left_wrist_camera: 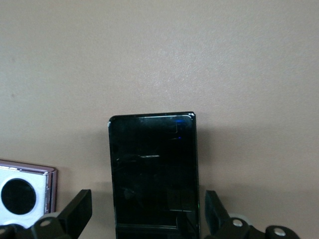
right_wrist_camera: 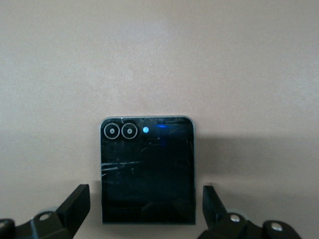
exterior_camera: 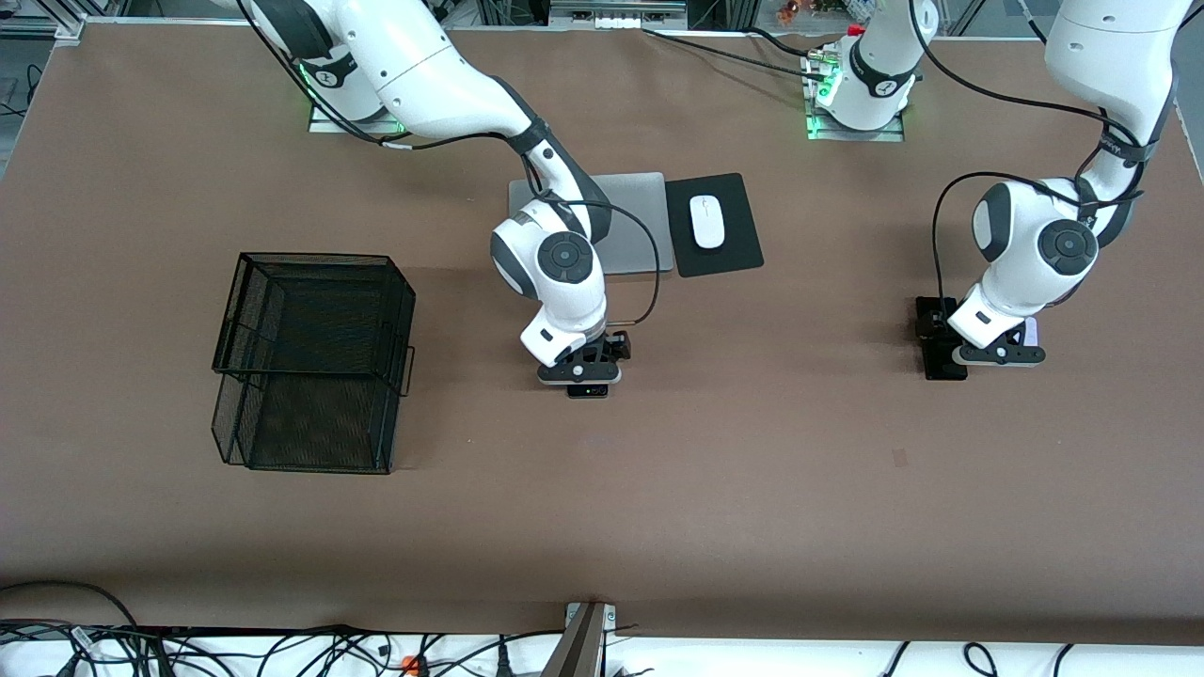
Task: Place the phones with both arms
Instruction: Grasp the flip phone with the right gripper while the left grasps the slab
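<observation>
I see the matte brown worktop [exterior_camera: 752,489] carrying a black wire-mesh basket [exterior_camera: 315,362] toward the right arm's end. My right pincer [exterior_camera: 585,371] sits low with its fingers [right_wrist_camera: 75,206] spread either side of the squarish glossy black flip phone [right_wrist_camera: 147,169], not gripping it; the glass is scuffed, with two ringed lenses. My left pincer [exterior_camera: 997,350] is likewise spread wide around the long slim black slab [left_wrist_camera: 153,172], its smooth face reflecting. Just beside that lies the lavender phone [left_wrist_camera: 25,191]. Farther from the front camera are a grey laptop [exterior_camera: 635,221] and a rounded white mouse [exterior_camera: 707,222] on a black pad [exterior_camera: 715,226].
</observation>
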